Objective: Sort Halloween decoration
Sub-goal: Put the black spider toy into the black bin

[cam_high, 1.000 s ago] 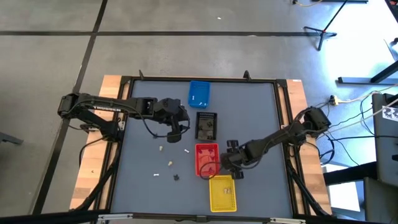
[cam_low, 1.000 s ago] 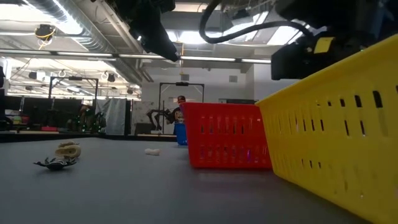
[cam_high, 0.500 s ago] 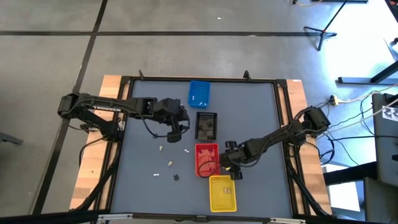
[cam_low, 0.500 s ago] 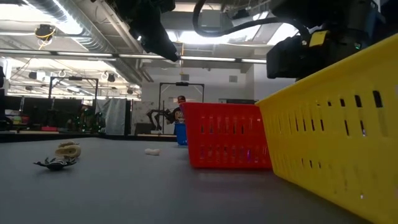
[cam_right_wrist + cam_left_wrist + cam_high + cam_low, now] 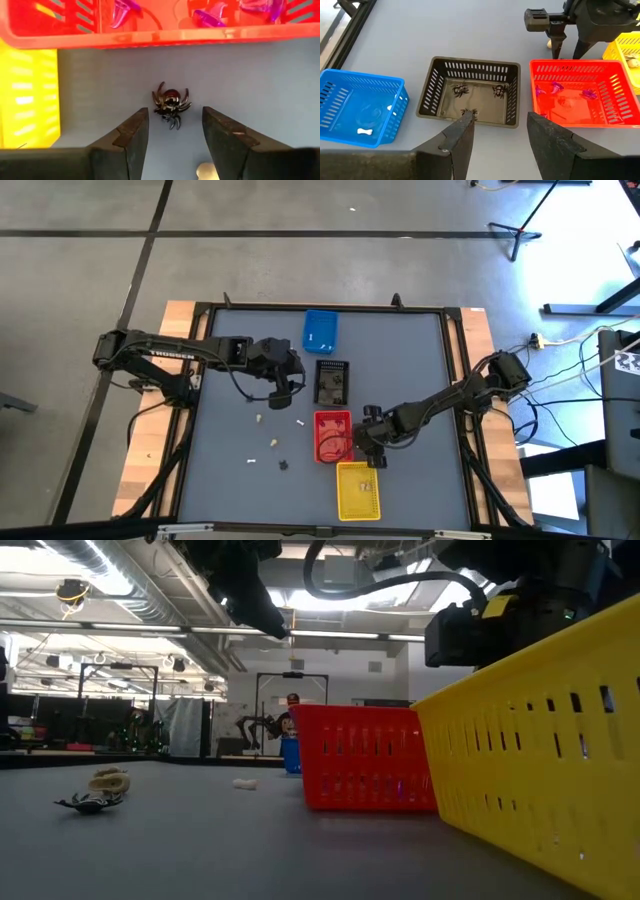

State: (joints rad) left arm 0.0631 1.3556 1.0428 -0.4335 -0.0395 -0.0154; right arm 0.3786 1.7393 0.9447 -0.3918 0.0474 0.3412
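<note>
A small dark spider [image 5: 170, 106] with a reddish body lies on the grey table beside the red tray [image 5: 150, 37]. My right gripper [image 5: 174, 113] is open, its fingers standing on either side of the spider without touching it; in the high view this gripper [image 5: 368, 448] is at the red tray's right edge. My left gripper [image 5: 497, 120] is open and hovers beside the black tray [image 5: 470, 95], which holds dark spiders. The blue tray [image 5: 360, 107] holds a white bone [image 5: 365, 131]. Purple pieces lie in the red tray [image 5: 580, 95].
Several loose cream and dark pieces lie on the table's left half, among them a cream one [image 5: 259, 420] and a dark one [image 5: 283, 465]. A cream piece [image 5: 207, 172] lies near my right gripper. The trays stand in a row: blue [image 5: 320, 330], black [image 5: 332, 380], red [image 5: 333, 436], yellow [image 5: 358, 490].
My right gripper has shifted a little toward the table's left, closer to the red tray. Nothing else has moved.
</note>
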